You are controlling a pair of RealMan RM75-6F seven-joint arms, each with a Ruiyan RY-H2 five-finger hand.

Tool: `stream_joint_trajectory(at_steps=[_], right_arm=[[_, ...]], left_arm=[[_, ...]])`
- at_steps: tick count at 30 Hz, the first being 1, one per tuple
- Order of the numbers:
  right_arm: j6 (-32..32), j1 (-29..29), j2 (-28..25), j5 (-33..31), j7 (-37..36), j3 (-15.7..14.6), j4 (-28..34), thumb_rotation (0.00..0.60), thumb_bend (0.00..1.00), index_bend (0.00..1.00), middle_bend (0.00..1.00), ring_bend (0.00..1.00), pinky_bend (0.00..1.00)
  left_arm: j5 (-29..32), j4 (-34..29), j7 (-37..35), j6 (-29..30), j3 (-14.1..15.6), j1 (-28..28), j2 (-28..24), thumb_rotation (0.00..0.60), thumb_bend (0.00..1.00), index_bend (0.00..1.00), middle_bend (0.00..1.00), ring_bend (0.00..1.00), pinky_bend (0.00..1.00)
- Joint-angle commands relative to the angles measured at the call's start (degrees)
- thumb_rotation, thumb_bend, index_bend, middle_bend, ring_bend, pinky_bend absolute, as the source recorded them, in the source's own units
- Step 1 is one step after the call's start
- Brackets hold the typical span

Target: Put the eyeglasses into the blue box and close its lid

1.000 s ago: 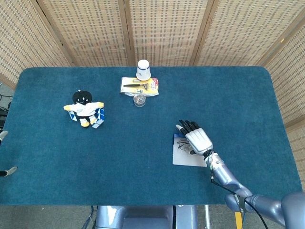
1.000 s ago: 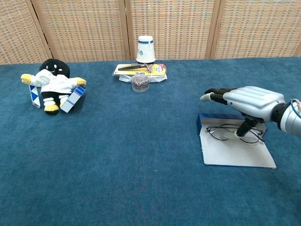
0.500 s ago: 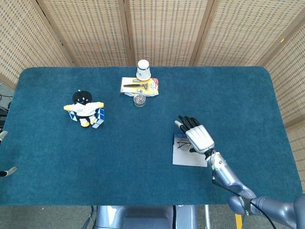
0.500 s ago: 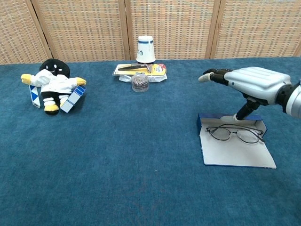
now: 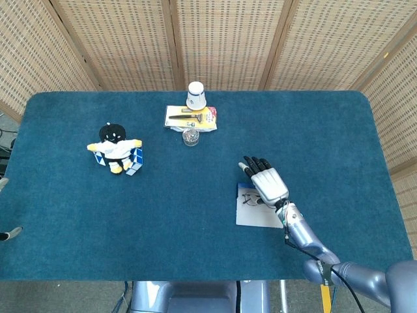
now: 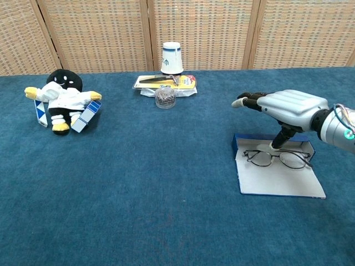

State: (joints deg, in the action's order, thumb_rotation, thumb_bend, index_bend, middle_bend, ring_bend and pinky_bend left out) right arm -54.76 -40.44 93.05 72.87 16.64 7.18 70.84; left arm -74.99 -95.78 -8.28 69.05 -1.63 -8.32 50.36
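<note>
The eyeglasses point(image 6: 277, 158) lie flat on the white inner face of the open blue box point(image 6: 282, 183), near its low blue back wall. My right hand point(image 6: 288, 105) hovers just above them with fingers stretched out toward the left and the thumb pointing down next to the frame. It holds nothing. From the head view the right hand point(image 5: 268, 182) covers the far edge of the box point(image 5: 253, 216), and the eyeglasses point(image 5: 249, 199) show beside it. Two small grey tips at the left edge of the head view are all that may show of my left hand point(image 5: 8, 233).
A black-and-white plush toy point(image 6: 62, 98) with blue-white blocks sits at the far left. At the back middle stand a white paper cup point(image 6: 172, 57), a yellow package point(image 6: 165, 82) and a small glass jar point(image 6: 165, 97). Wicker screens close the back.
The right hand rose, then sank a little and shifted left. The eyeglasses stayed lying in the box.
</note>
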Motion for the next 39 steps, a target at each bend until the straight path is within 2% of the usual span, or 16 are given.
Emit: stream_joint_trajectory(at_steps=[1,6,11,14,19,22,29,33,39], right_arm=[[-0.2,0.2,0.5,0.7,-0.4,-0.5,-0.8,0.600,0.31,0.07,0.00,0.00,0.10],[0.2,0.4,2.0,0.9,-0.7,-1.0,-3.4,0.600,0.31,0.07,0.00,0.00,0.10],[-0.7,0.7,1.8,1.8,-1.9,-0.9,-3.3,0.600,0.31,0.07,0.00,0.00,0.10],[-1.7,0.9,1.0,2.6,-2.6,-0.5,-2.0,0.600,0.31,0.07,0.00,0.00,0.10],[-5.5,2.1,-3.2,5.8,-4.2,-0.6,4.4,0.600,0.31,0.07,0.00,0.00,0.10],[-7.7,3.3,-5.7,8.6,-4.2,-2.1,8.1,0.600,0.33,0.07,0.00,0.00,0.10],[-9.7,6.0,-7.9,13.6,0.1,-7.4,11.6,0.600,0.34,0.18,0.00,0.00,0.10],[-10.1,7.1,-6.7,14.4,2.9,-8.7,10.9,0.600,0.34,0.23,0.00,0.00,0.10],[-10.3,8.1,-4.6,14.8,5.5,-9.2,9.8,0.600,0.41,0.26,0.00,0.00,0.10]], left_arm=[[0.0,0.0,0.1,-0.1,0.0,-0.1,0.0,0.600,0.00,0.00,0.00,0.00,0.00],[-0.1,-0.1,0.3,0.1,0.1,0.0,0.1,0.600,0.00,0.00,0.00,0.00,0.00],[-0.1,-0.2,0.3,0.1,0.1,0.1,0.1,0.600,0.00,0.00,0.00,0.00,0.00],[-0.1,-0.2,0.3,0.1,0.1,0.0,0.1,0.600,0.00,0.00,0.00,0.00,0.00],[-0.5,-0.3,-0.1,0.5,0.1,0.3,-0.1,0.600,0.00,0.00,0.00,0.00,0.00],[-0.8,-0.3,-0.3,0.8,0.2,0.4,-0.2,0.600,0.00,0.00,0.00,0.00,0.00],[-2.1,-0.4,-1.1,1.8,0.6,0.9,-0.5,0.600,0.00,0.00,0.00,0.00,0.00],[-2.9,-0.4,-1.5,2.9,0.7,1.4,-0.6,0.600,0.00,0.00,0.00,0.00,0.00],[-3.6,-0.3,-1.9,3.4,0.9,1.7,-0.7,0.600,0.00,0.00,0.00,0.00,0.00]])
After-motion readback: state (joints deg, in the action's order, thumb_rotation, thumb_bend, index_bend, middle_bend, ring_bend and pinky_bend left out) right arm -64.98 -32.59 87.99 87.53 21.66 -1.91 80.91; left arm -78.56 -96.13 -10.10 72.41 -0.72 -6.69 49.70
